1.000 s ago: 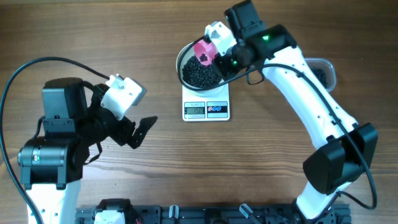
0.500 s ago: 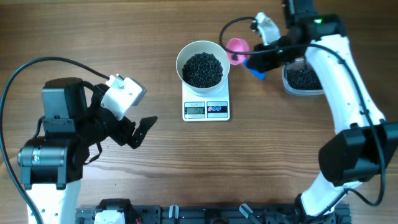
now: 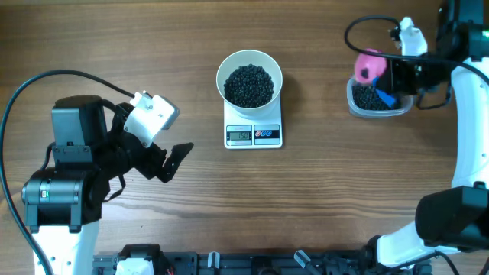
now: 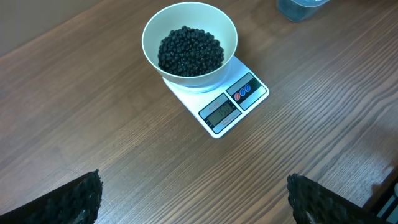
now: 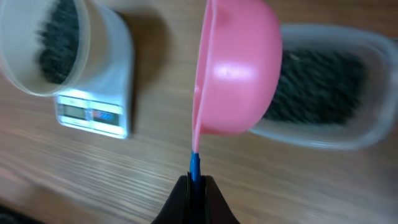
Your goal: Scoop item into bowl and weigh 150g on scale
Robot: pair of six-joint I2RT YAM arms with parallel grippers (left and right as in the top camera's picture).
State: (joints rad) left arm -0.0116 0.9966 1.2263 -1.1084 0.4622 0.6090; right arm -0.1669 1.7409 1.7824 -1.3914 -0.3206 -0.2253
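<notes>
Firmly, right tool (image 5: 197, 185) clamps pink scoop (image 5: 239, 74), left tool (image 4: 193, 200) agape

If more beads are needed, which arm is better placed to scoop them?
Right, most likely. The right claw is shut on the pink scoop, right by the tub of beads. The left claw is open, empty and far from them.

beads (image 3: 248, 84) in bowl (image 3: 223, 72) on scale (image 3: 253, 135); tub (image 3: 353, 105) well right, scoop (image 3: 369, 67) over it
</notes>
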